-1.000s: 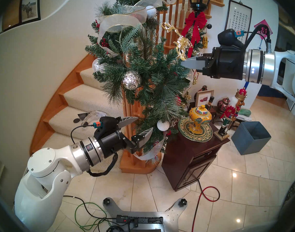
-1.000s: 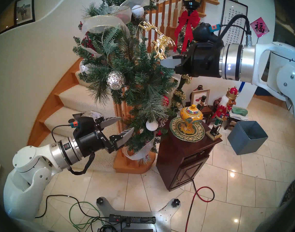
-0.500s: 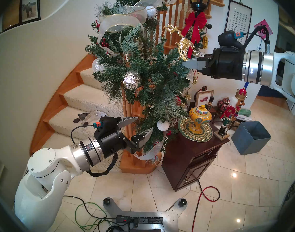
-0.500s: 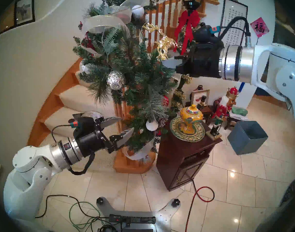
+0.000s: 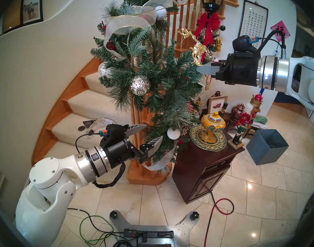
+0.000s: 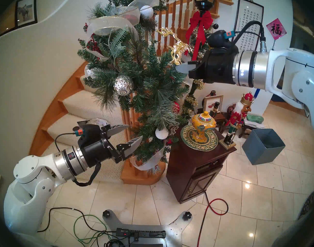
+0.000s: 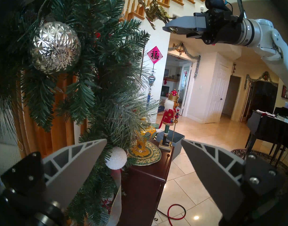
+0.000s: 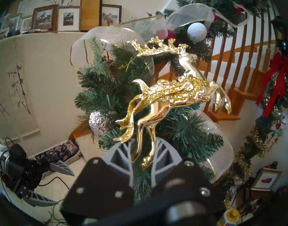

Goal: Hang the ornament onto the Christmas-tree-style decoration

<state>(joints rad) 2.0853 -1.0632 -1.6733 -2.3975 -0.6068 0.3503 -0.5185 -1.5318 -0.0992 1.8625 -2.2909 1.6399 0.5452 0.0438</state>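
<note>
The gold reindeer ornament (image 5: 197,48) stands up from my right gripper (image 5: 199,69), which is shut on its lowest legs. It rises to the upper left, just right of the big green pine garland (image 5: 152,72) on the stair post. In the right wrist view the ornament (image 8: 169,93) is in front of the garland (image 8: 104,93). Its thin string (image 8: 130,62) lies by the white-gold ribbon (image 8: 110,36); I cannot tell whether it is caught on a branch. My left gripper (image 5: 153,131) is open and empty beside the garland's lower part, near a white snowy ball (image 5: 173,133).
A faceted silver ball (image 5: 140,85) hangs mid-garland. A dark wooden cabinet (image 5: 206,162) with a yellow jar (image 5: 212,127) and a nutcracker (image 5: 245,120) stands right of the post. A tinsel garland with a red bow (image 5: 208,25) is behind the ornament. A grey-blue box (image 5: 267,146) and cables lie on the floor.
My right gripper has moved a little to the right and slightly down with the ornament, away from the garland. The left arm has not moved.
</note>
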